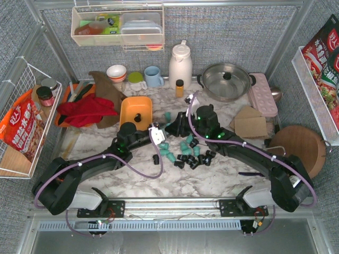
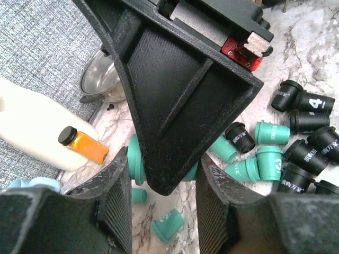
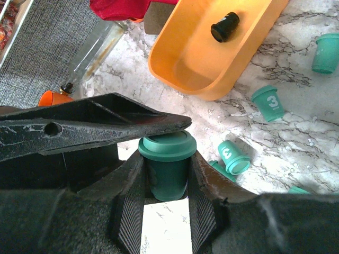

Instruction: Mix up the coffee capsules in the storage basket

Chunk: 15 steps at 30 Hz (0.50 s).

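Note:
The orange storage basket (image 1: 124,108) (image 3: 185,58) sits left of centre with one black capsule (image 3: 225,26) inside. Several teal and black coffee capsules (image 1: 188,153) lie loose on the marble in front of the grippers; the left wrist view shows black ones (image 2: 312,106) and teal ones (image 2: 273,132). My right gripper (image 1: 174,127) (image 3: 167,174) is shut on a teal capsule (image 3: 167,145) (image 2: 135,165). My left gripper (image 1: 161,131) (image 2: 163,180) meets it just right of the basket. Its fingers (image 2: 114,206) press on the same capsule's lid and base.
Behind stand a white thermos (image 1: 180,66), a small orange bottle (image 1: 179,88), a lidded pot (image 1: 226,80) and a blue mug (image 1: 153,76). A red cloth (image 1: 85,111) lies left of the basket. A cardboard box (image 1: 250,123) and a round wooden board (image 1: 299,148) are on the right.

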### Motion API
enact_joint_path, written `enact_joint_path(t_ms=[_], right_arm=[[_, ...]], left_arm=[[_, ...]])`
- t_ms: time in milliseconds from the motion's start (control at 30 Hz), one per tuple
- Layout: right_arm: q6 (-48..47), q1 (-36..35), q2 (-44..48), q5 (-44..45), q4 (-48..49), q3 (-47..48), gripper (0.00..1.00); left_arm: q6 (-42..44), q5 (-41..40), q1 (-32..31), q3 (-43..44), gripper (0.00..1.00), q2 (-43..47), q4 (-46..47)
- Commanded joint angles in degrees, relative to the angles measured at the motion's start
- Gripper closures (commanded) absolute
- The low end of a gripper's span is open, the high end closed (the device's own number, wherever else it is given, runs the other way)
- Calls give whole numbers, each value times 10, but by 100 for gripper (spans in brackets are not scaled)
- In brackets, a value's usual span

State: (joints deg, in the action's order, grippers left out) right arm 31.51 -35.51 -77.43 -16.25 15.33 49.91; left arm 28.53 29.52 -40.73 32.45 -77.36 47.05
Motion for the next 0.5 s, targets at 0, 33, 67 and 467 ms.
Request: enact_joint_path(t_ms=[0,33,67,467], right_arm=[[-10,0,16,11,-12,11,51],[-19,0,22,22,-28,13,46],[-29,-1,30,37,-48,16,42],[-155,-3,58,237,-289,34,38]], left_arm=[[-12,-51,-1,3,69,0,23],[-18,-70,1,3,69,1,21],[-21,-83,3,4,70,0,20],[-195,-164,164,126,63,-103,-107]])
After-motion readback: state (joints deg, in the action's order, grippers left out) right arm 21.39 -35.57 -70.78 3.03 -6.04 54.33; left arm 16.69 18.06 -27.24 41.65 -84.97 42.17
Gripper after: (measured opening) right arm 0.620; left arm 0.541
